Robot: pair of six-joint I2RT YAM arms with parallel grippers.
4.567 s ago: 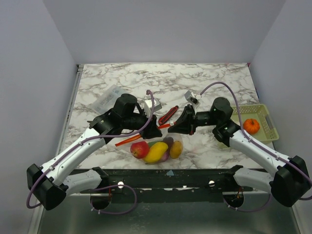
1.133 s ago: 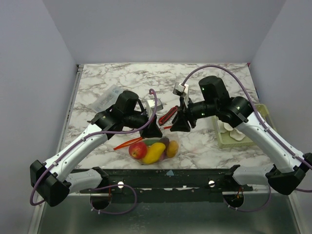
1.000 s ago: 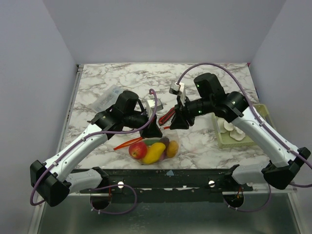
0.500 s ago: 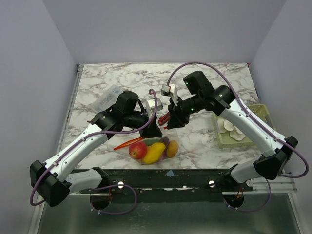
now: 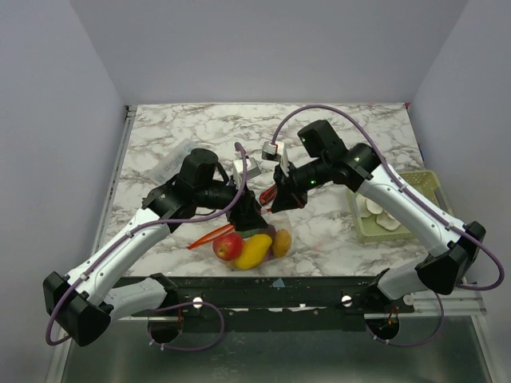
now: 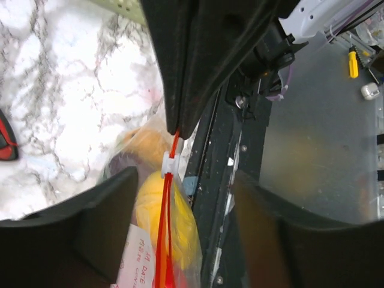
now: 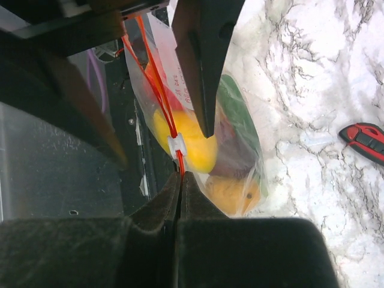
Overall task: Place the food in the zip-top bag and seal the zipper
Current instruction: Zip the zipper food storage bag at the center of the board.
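**Right gripper clamped on the zipper, left gripper open around it**

My right gripper (image 7: pixel 180 176) has its 2 fingers pressed together on the zipper (image 6: pixel 164 231), pinching the orange-red strip right beside the white slider (image 7: pixel 175 146). My left gripper (image 6: pixel 184 175) is spread wide. The strip runs through the gap between its fingers, and I see neither finger touching it. On that side of the slider the strip shows as 2 thin lines rather than 1.

The zip-top bag (image 7: pixel 174 72) sags below the strip at the near edge of the desk (image 5: pixel 319 136), between the 2 arms. The food (image 5: pixel 254 250) is inside it: a yellow piece in the middle, a red one to its left, an orange one to its right, and purple and green showing behind. I cannot tell whether the bag rests on the desk or hangs just above it.

Off to the side (well apart from the bag) a pale green basket (image 5: pixel 439 199) sits by the right arm. A red-and-black utility knife lies on the marble.
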